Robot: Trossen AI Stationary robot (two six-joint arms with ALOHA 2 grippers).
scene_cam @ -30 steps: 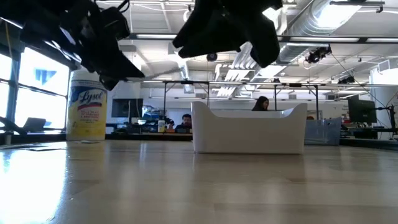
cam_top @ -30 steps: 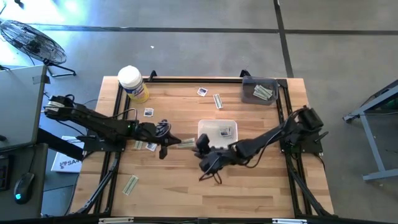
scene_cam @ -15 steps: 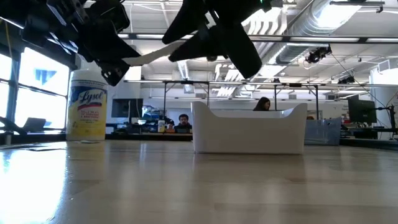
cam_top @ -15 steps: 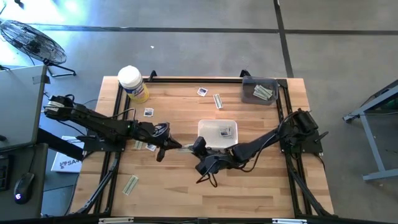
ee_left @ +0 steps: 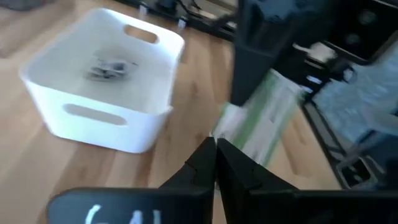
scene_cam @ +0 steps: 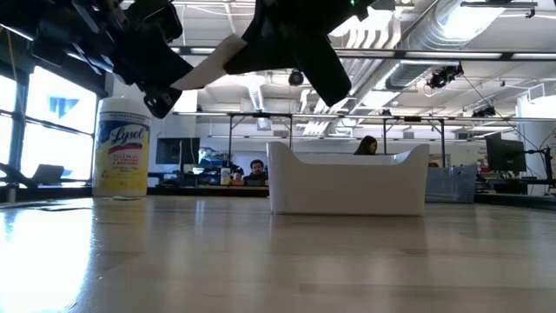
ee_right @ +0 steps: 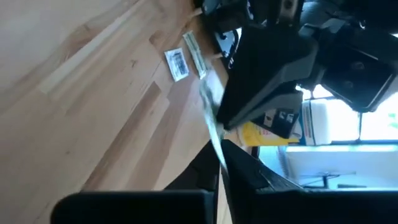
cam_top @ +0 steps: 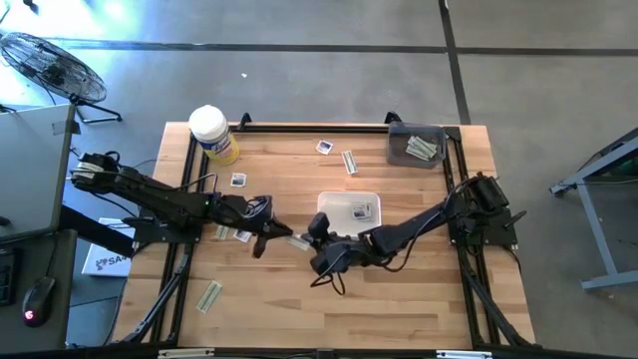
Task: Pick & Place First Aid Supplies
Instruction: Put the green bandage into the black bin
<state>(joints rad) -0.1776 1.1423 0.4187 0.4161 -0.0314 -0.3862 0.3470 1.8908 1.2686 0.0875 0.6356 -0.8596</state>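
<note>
Pale green strip (ee_left: 261,118) hangs between both hands above the wooden surface (cam_top: 399,289); left hand (cam_top: 267,235) and right hand (cam_top: 311,242) each pinch an end. Left should probably release first; right then carries it over the white tray (cam_top: 324,199).

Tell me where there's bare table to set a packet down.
Free: the near strip of the table in front of both grippers, and the stretch between white tray and the grey bin. Crowded: mid-table, where the left gripper and right gripper meet on one strip.

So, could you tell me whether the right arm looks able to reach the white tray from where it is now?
Probably yes. The right gripper sits at the near-left corner of the white tray. Both it and the left gripper are shut on the strip packet, which must be released first.
</note>
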